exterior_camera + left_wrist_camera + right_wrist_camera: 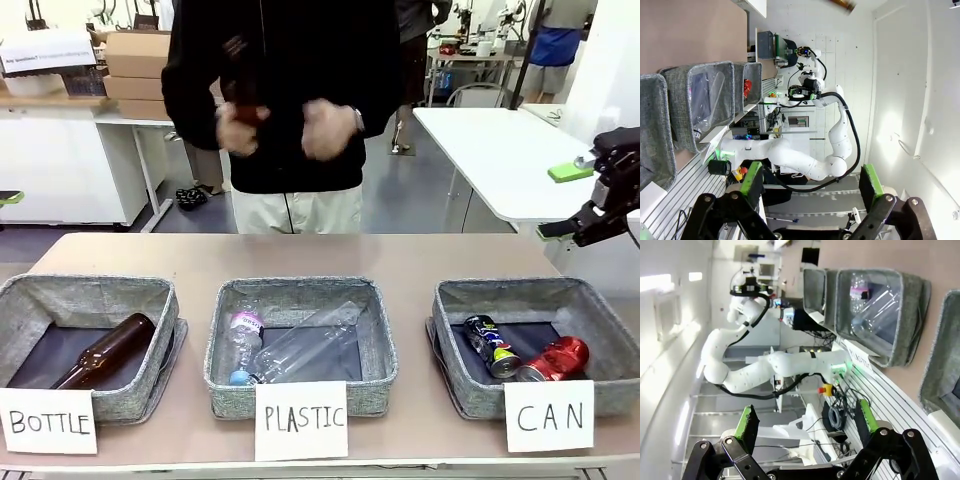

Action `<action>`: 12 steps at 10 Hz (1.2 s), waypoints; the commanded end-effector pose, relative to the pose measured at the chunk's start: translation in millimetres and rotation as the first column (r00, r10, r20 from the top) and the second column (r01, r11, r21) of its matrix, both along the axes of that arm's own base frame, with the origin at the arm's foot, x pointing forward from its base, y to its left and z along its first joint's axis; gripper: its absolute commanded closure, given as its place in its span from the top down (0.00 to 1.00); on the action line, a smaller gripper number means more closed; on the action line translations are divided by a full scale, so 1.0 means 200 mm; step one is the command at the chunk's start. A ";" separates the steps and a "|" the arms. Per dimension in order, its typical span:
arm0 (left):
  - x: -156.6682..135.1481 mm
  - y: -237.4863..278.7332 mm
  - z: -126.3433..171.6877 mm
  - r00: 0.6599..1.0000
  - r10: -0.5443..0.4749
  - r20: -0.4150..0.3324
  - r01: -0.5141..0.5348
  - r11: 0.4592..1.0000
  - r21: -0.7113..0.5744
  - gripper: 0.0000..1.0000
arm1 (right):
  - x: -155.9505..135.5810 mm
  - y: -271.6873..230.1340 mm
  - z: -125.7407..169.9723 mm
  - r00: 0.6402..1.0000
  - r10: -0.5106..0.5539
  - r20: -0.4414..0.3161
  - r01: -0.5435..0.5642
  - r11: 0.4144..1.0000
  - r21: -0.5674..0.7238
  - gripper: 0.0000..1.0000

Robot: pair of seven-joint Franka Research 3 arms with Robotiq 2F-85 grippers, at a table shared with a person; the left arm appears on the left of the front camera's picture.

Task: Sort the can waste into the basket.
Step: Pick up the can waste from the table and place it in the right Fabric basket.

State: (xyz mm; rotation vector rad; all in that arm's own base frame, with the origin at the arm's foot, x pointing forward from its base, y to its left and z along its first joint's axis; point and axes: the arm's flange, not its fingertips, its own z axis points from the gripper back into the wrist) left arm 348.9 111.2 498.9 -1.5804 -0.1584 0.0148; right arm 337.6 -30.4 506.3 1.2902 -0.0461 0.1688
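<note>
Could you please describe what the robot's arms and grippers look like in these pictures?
Both arms are glossy white with rounded joints and black cables along them. Each gripper, the left and the right, is black with two fingers faced in bright green pads.

The right gripper (pixel 572 200) hangs at the far right edge of the front view, raised well above the surface, its jaws spread wide with green pads showing, holding nothing. In its wrist view the right gripper (pixel 805 422) stands open and empty. The left gripper (pixel 812 182) is likewise open and empty, its fingers (pixel 752 180) set well apart
</note>
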 end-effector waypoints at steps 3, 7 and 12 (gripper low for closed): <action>0.00 -0.01 0.02 1.000 0.011 -0.008 -0.011 1.000 -0.015 1.00 | 0.01 -0.02 0.00 1.000 0.021 0.022 -0.021 1.000 0.001 1.00; 0.00 -0.01 0.02 1.000 0.011 -0.008 -0.011 1.000 -0.015 1.00 | 0.01 -0.02 0.00 1.000 0.021 0.022 -0.021 1.000 0.001 1.00; 0.00 -0.01 0.02 1.000 0.011 -0.008 -0.011 1.000 -0.015 1.00 | 0.01 -0.02 0.00 1.000 0.021 0.022 -0.021 1.000 0.001 1.00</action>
